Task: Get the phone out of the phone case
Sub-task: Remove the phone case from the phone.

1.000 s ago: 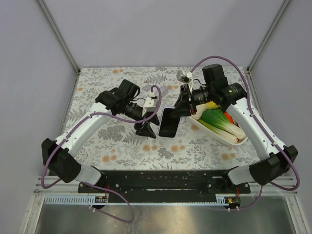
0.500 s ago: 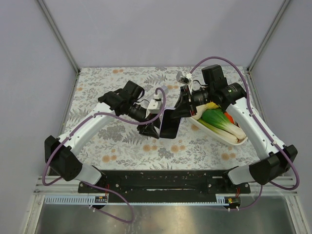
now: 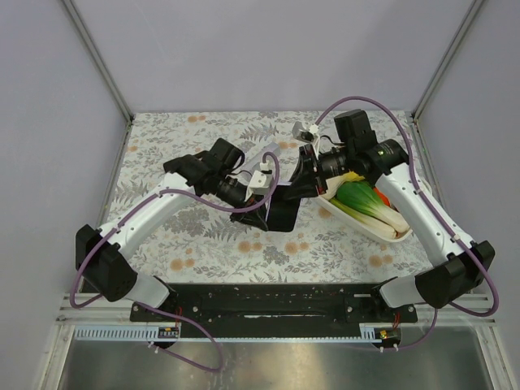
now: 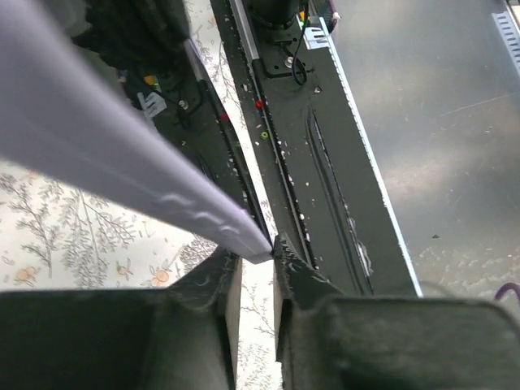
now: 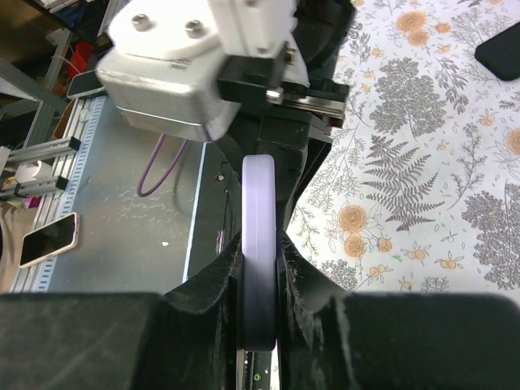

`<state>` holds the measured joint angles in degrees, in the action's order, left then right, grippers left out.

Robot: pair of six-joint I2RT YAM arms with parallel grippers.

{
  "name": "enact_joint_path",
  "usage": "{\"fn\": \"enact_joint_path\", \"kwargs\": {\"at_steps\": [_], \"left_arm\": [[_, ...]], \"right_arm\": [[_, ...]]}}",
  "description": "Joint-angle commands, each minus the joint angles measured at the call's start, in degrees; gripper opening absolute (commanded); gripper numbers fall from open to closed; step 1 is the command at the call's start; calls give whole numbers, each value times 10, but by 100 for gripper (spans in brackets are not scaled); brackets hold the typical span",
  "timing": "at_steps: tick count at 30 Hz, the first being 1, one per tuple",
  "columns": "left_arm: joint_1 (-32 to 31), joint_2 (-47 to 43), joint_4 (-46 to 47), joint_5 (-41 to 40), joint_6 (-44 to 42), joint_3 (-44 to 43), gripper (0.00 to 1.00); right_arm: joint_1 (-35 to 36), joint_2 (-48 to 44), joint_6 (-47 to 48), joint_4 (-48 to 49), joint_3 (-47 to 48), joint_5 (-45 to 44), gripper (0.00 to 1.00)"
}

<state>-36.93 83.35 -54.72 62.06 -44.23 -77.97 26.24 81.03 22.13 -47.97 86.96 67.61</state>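
Note:
The phone (image 3: 283, 213) shows its dark face and sits in a lavender phone case (image 5: 258, 244), held on edge above the table's middle. My right gripper (image 3: 305, 185) is shut on it from the upper right, and the right wrist view shows both fingers pressing the case's flat sides (image 5: 260, 272). My left gripper (image 3: 258, 213) is at the phone's lower left. In the left wrist view the case (image 4: 122, 154) runs down from the upper left, and its corner is pinched between the left gripper's (image 4: 256, 252) narrow jaws.
A white tray (image 3: 382, 231) with a leek and other vegetables (image 3: 366, 201) lies at the right, just beyond the right gripper. A small white object (image 3: 305, 128) rests at the back. A dark flat thing (image 5: 500, 49) lies on the floral cloth.
My left gripper moved right to the phone's lower-left corner and its jaws closed from wide to narrow on the case. The right gripper kept its hold, nearly still.

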Motion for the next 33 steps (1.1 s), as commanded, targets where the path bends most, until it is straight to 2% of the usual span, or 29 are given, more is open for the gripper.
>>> {"fn": "enact_joint_path", "kwargs": {"at_steps": [1,3,18,33], "left_arm": [[-23,0,-36,-9,-82,-16,7],[-30,-2,-51,-11,-104,-19,0],[-92,-17,-59,-66,-165,-36,0],[-128,-16,-63,-133,-202,-49,0]], "right_arm": [[0,-18,0,26,5,50,0],[1,-17,3,26,4,57,0],[8,4,4,26,-6,96,0],[8,26,4,27,-10,122,0]]}}
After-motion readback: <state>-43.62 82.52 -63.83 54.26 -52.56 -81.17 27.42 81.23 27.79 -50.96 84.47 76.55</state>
